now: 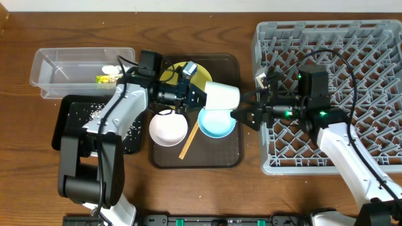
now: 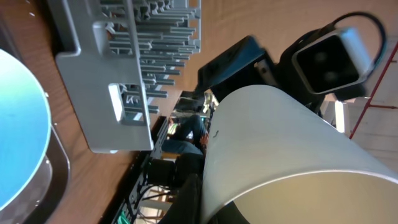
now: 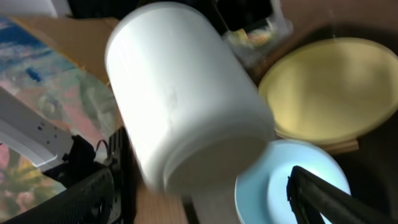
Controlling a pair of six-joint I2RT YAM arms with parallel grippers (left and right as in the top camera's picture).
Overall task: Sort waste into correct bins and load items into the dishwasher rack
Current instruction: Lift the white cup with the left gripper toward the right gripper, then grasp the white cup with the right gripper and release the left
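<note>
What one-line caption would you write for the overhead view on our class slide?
Left gripper holds the pale cup sideways above the brown tray while the open right gripper faces its base.

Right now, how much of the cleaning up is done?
Done: the wrapper lies in the tub and crumbs are in the black tray. In hand: the left gripper holds the cup in the air, with the open right gripper beside it. Left: the plate, white bowl, blue bowl and chopsticks sit on the brown tray, and I see no dishes in the rack.
</note>
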